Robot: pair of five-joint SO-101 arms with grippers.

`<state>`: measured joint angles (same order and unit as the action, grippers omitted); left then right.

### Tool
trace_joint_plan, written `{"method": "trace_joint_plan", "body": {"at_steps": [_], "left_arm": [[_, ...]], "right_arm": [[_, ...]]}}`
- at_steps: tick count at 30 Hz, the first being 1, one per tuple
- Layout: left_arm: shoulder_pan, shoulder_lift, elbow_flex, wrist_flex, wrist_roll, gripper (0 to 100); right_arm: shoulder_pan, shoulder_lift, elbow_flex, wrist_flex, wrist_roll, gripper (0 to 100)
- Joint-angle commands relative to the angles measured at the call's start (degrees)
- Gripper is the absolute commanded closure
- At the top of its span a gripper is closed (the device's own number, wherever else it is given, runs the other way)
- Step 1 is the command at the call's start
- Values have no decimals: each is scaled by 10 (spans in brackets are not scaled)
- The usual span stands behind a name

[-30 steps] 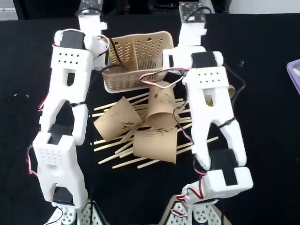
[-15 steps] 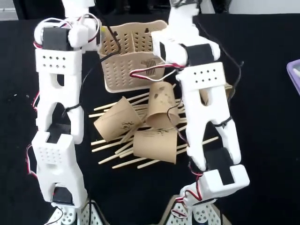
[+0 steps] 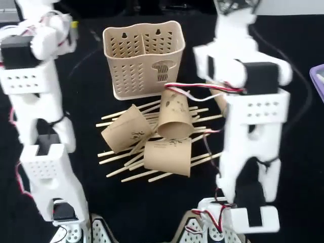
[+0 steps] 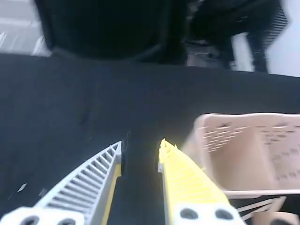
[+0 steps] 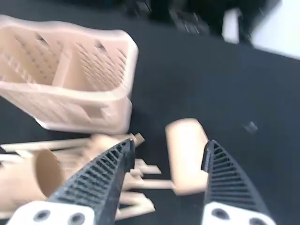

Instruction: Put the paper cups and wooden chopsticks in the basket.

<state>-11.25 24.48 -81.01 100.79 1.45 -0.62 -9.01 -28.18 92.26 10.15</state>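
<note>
A beige perforated basket (image 3: 142, 58) stands upright at the back of the black table. In front of it lie three brown paper cups on their sides (image 3: 125, 129) (image 3: 174, 114) (image 3: 168, 157), on top of scattered wooden chopsticks (image 3: 121, 157). Another cup (image 5: 185, 150) lies to the right of the pile, partly behind the right arm (image 3: 253, 111). My right gripper (image 5: 169, 143) hangs open above that cup, with the basket (image 5: 70, 79) off to one side. My left gripper (image 4: 140, 147) is open and holds nothing, raised over bare table beside the basket (image 4: 253, 150).
Both white arms stand tall at either side of the pile, the left one (image 3: 38, 101) along the table's left. A purple container's edge (image 3: 318, 76) shows at the far right. Black cloth lies bare around the basket and behind it.
Both arms have lifted and swung outward, away from the basket, which now stands uncovered between them. The cups and chopsticks have not moved.
</note>
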Motion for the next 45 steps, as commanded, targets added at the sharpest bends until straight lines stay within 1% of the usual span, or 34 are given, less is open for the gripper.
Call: {"method": "trace_joint_plan", "body": {"at_steps": [1,4,6,9,12,15,17,19,21,23,26,28,30,32,34,35,37,41,42,45], "left_arm": [[-63,-124,193,4,-5,863],[-77,-244,395,-3,-7,863],[-79,-314,538,-41,-12,863],[-80,-402,763,-179,-31,863],[-77,-491,960,-307,-28,863],[-74,-563,1118,-428,-26,863],[-80,-593,1205,-517,-22,863],[-80,-610,1270,-584,11,862],[-79,-616,1310,-619,62,861],[-76,-616,1331,-636,115,860],[-80,-616,1346,-649,160,859],[-76,-616,1370,-659,166,859],[-69,-616,1404,-689,164,859],[-68,-616,1444,-737,164,859],[-68,-616,1473,-777,164,859],[-68,-616,1484,-790,164,859],[-65,-616,1491,-799,164,859],[-63,-616,1490,-800,164,859],[-63,-616,1490,-802,164,859],[-63,-616,1490,-803,164,859]], "right_arm": [[69,-44,46,11,66,755],[96,-82,132,-14,113,754],[100,-129,202,-37,127,754],[100,-218,334,-97,132,754],[109,-303,487,-207,147,756],[134,-364,626,-333,222,758],[153,-384,691,-400,275,758],[168,-383,732,-447,304,758],[179,-367,755,-478,316,755],[194,-343,759,-501,328,754],[218,-296,749,-543,341,753],[229,-256,737,-565,339,730],[236,-207,720,-578,329,677],[239,-159,692,-589,281,641],[247,-113,659,-599,244,642],[249,-91,640,-604,243,647],[259,-51,606,-605,275,662],[282,-5,564,-584,393,690],[285,0,556,-571,405,691],[287,-6,531,-529,403,692]]}}
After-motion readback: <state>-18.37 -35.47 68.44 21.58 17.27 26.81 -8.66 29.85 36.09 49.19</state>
